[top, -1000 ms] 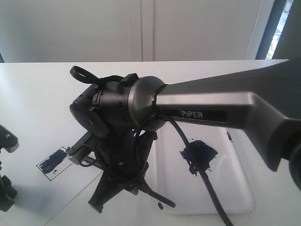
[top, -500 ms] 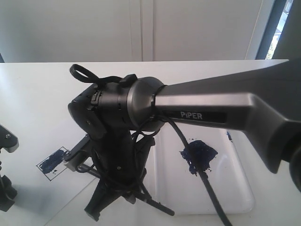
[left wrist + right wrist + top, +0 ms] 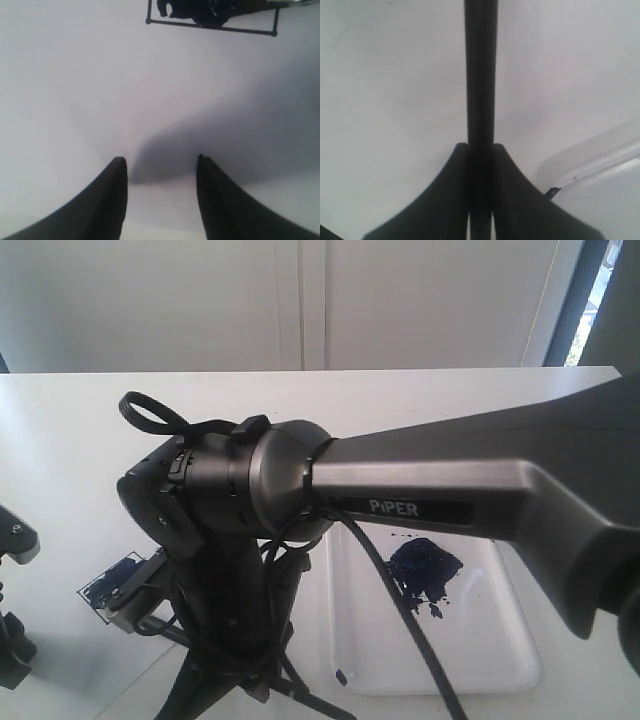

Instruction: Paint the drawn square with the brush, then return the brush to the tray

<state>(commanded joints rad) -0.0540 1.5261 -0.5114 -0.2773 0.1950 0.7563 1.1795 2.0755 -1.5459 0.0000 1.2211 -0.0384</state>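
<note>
We see the right arm (image 3: pixel 430 470), lettered "PiPER", reaching over the tabletop (image 3: pixel 80 430) and away from the tray (image 3: pixel 470 640). The tray carries a blue paint blot (image 3: pixel 425 568). The drawn square (image 3: pixel 105 588) lies well apart from the tray, on its left in the exterior view, and is partly streaked blue. Our right tool (image 3: pixel 481 147) is clenched on the brush (image 3: pixel 481 75). The left tool (image 3: pixel 161 160) is shut and empty. We judge that painting is under way, so press lightly and stroke inside the outline.
</note>
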